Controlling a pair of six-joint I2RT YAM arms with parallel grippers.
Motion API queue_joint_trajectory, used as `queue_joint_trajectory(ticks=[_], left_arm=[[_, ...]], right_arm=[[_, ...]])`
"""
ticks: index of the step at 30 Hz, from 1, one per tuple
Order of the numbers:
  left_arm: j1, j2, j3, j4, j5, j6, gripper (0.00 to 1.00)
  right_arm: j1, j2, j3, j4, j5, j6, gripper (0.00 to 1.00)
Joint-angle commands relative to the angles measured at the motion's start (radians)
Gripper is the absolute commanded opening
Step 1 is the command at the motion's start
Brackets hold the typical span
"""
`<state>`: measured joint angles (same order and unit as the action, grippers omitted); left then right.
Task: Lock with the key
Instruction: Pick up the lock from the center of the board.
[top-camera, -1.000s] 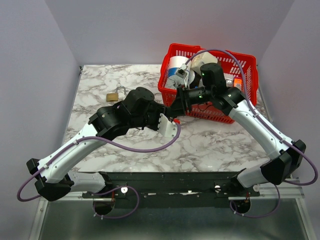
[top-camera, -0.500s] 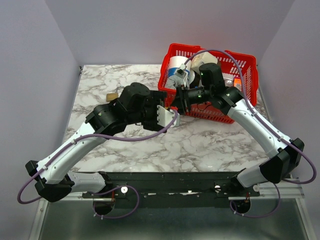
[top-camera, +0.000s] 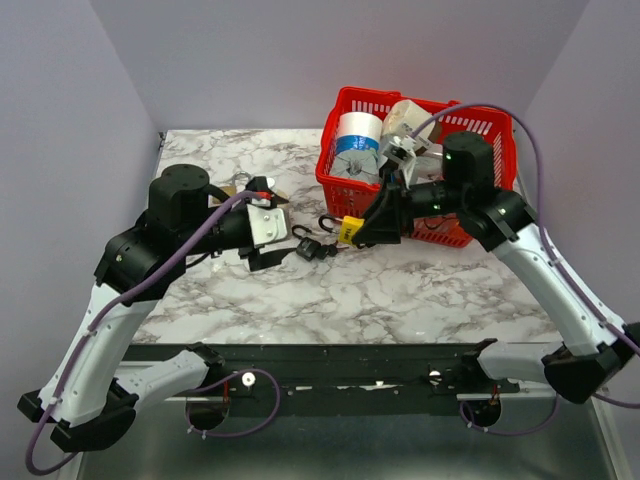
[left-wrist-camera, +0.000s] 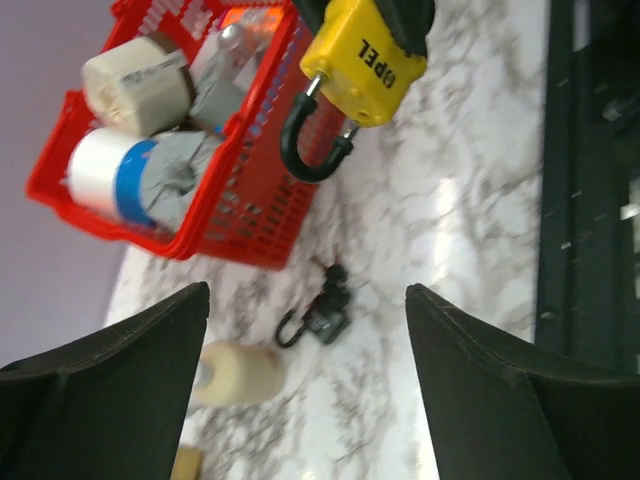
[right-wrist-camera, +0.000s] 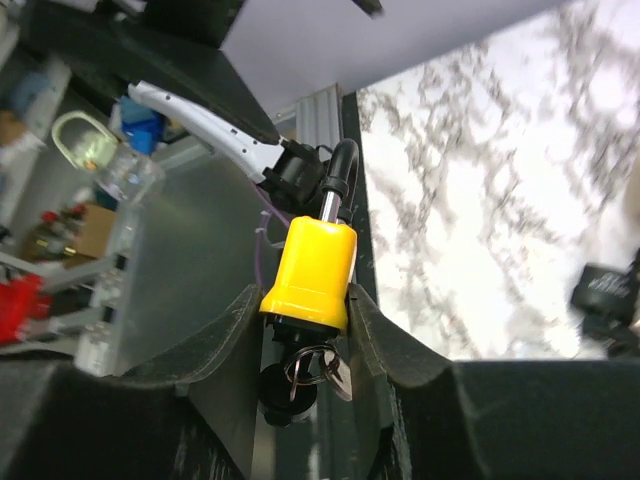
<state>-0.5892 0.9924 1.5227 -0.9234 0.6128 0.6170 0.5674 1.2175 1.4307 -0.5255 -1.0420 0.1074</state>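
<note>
1. Right gripper clamped on yellow padlock body, held in air above marble table, just beside red basket; keys hang from its base.
2. Left gripper fingers spread wide, empty, facing it.
3. Padlock likely rigid, dense, smooth casing; may twist under key torque; pinch key's flat bow, with body clamped firm.

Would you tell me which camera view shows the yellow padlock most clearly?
Right wrist: the yellow padlock sits at the centre, clamped in the right gripper, keys hanging below. Left wrist shows its body and black shackle at the top edge; top external shows it small.
</note>
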Motion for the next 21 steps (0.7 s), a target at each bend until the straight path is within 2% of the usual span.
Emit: queue_joint_trajectory(ticks=[1,2,8,15,21], left_arm=[[0.003,-0.015,-0.050,0.075,0.205,-0.216,0.80],[0.005,-0.014,-0.055,0.092,0.215,-0.262,0.78],[-0.023,0.021,-0.041,0.155,0.268,-0.318,0.70],[-0.199,0.071,-0.042,0.159,0.124,-0.244,0.58],[-0.276,0.100,-0.044,0.187,0.005,-0.209,0.49]], right_arm=[[-0.001,-0.123,-0.021,-0.019,-0.059,-0.256,0.01],[-0.001,-0.142,-0.024,-0.037,-0.064,-0.325,0.01],[0.005,-0.206,-0.026,-0.119,-0.069,-0.543,0.01],[0.019,-0.225,-0.052,-0.197,-0.033,-0.660,0.01],[0.023,-0.234,-0.081,-0.209,-0.024,-0.689,0.01]])
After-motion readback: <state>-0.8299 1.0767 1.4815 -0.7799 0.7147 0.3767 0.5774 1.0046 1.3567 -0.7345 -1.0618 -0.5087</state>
